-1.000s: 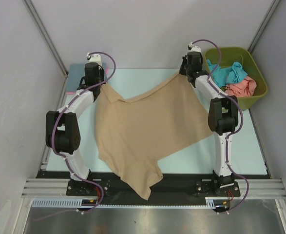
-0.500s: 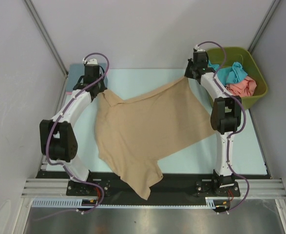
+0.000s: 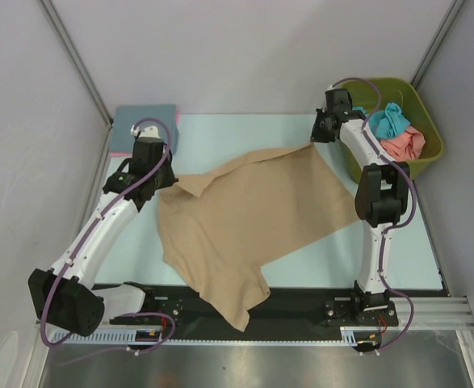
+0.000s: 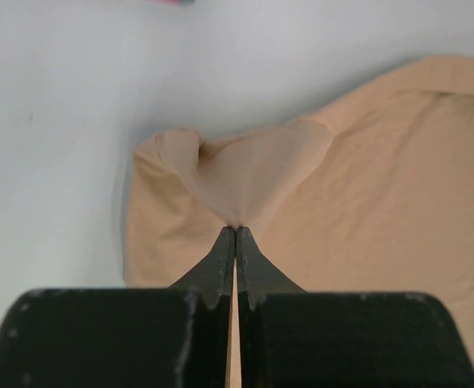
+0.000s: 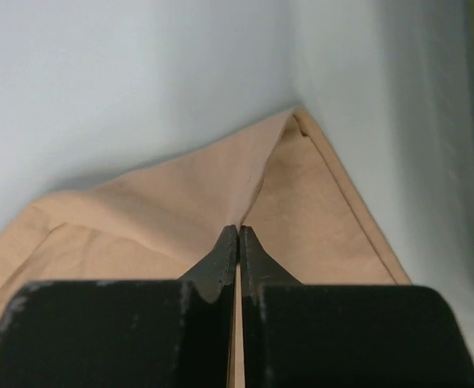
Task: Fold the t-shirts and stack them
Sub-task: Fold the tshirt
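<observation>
Top external view: left gripper point(image 3: 167, 175), jaws clamped on a corner of the tan t-shirt point(image 3: 245, 218), has drawn back toward its base; right gripper point(image 3: 314, 139), pinching another corner, has edged outward. Cloth between the two sets of jaws lies flatter now, so I'd say the spreading is nearly done and the folding is still ahead.

Pale blue table point(image 3: 237, 129) inside a booth. Plain grey-white walls point(image 3: 237, 48) enclose the table's far edge and both sides. Slanted aluminium struts point(image 3: 75, 61) rise from its far corners. An aluminium rail point(image 3: 430, 311) borders its near edge.
</observation>
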